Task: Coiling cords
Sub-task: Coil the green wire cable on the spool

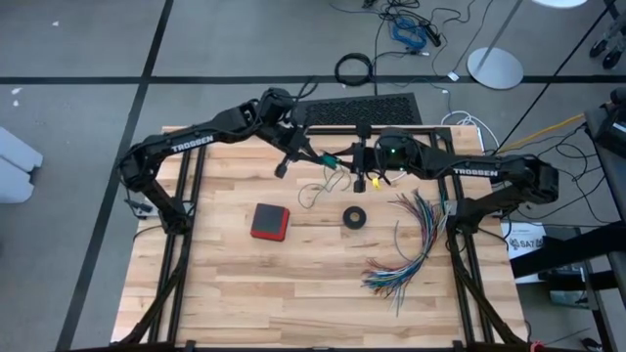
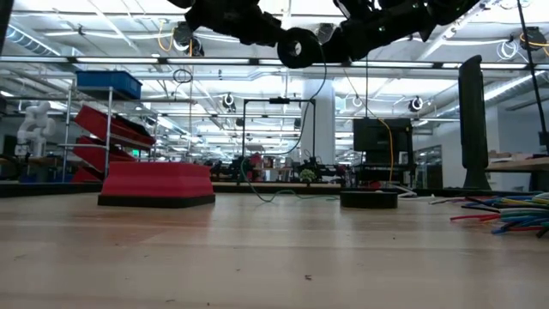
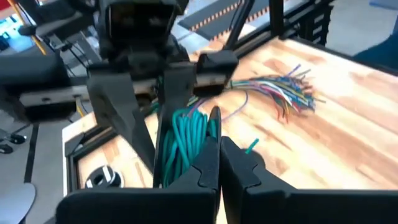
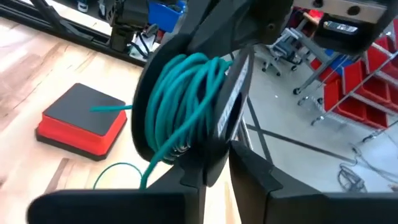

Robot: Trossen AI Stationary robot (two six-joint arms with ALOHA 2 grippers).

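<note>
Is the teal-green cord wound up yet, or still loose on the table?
Mostly wound: the teal-green cord sits in several loops around a dark spool held up between both arms, while a short loose tail trails down to the wooden table.

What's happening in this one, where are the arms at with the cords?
Both arms are raised together over the far middle of the table, working the teal-green cord. Most of it is wound in loops around a dark spool-like piece held between them. The left gripper is shut at the coil; the right gripper grips the piece's edge. A loose tail of cord hangs to the table. The multicoloured wires, black ring and red block lie untouched.
</note>
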